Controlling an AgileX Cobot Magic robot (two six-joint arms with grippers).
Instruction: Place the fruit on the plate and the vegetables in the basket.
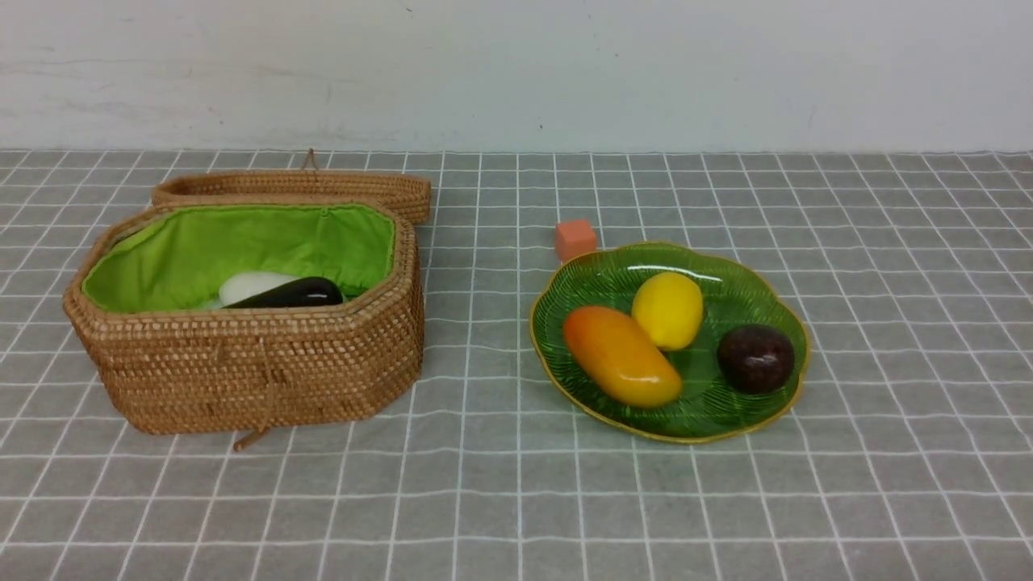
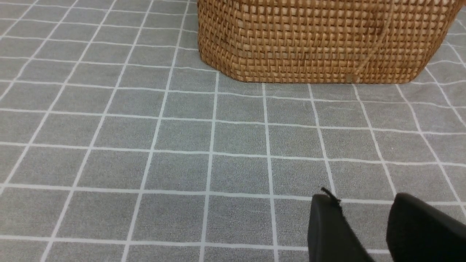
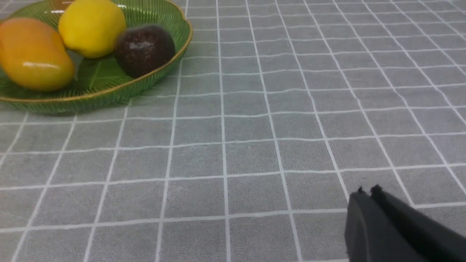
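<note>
Tablecloth [image 1: 516, 500], grey with a white grid, covers the whole table up to the white wall [image 1: 516, 73] along its far edge.

Basket [image 1: 250, 363]: octagonal brown wicker, open, green cloth lining [image 1: 242, 246] exposed; sits on the left half of the table. Its woven lid [image 1: 307, 187] lies flat just behind it, toward the far edge. Inside, against the near wall: dark purple eggplant [image 1: 294, 294], with white radish [image 1: 250, 284] just behind it, the two touching. Rest of the interior is hidden by the basket wall.

Plate [image 1: 718, 420]: green ribbed glass, wavy gold rim, on the right half of the table, well apart from the basket. On it: orange-yellow mango [image 1: 621, 355] at the left, lying diagonally; yellow lemon [image 1: 667, 310] behind it and touching it; round maroon fruit [image 1: 755, 358] at the right, apart from the other two.

Small orange cube [image 1: 575, 240] on the cloth just beyond the plate's far-left rim.

Left gripper [image 2: 364, 218]: black fingers partly apart with a clear gap between them, nothing held; hangs over bare cloth near the basket's outer wall.

Right gripper [image 3: 367, 191]: fingertips pressed together, nothing between them; over bare cloth, plate off to one side.
</note>
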